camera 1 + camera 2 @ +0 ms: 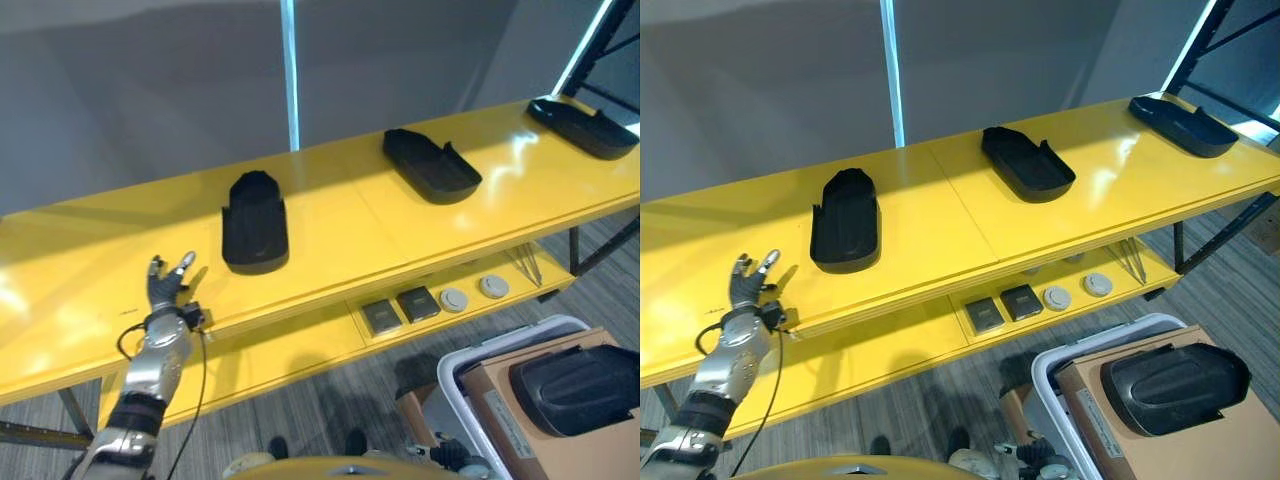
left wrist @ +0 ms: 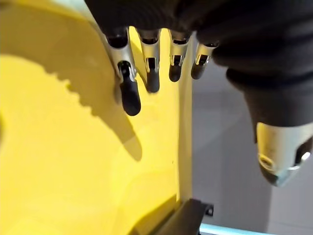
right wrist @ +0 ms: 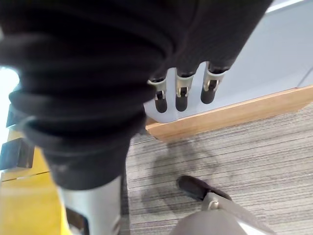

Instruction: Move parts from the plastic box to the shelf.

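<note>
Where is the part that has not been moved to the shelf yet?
The remaining black part lies on the cardboard in the plastic box, at the eye views' lower right, on the floor below the yellow shelf.

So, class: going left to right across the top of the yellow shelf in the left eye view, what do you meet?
Left hand → first black part → second black part → third black part.

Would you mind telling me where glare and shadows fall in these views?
Left eye view: glare whitens the yellow shelf near the far-right black part. Left wrist view: the open left hand throws a finger-shaped shadow onto the shelf top. Right wrist view: the right hand hangs open over a soft shadow on the carpet.
</note>
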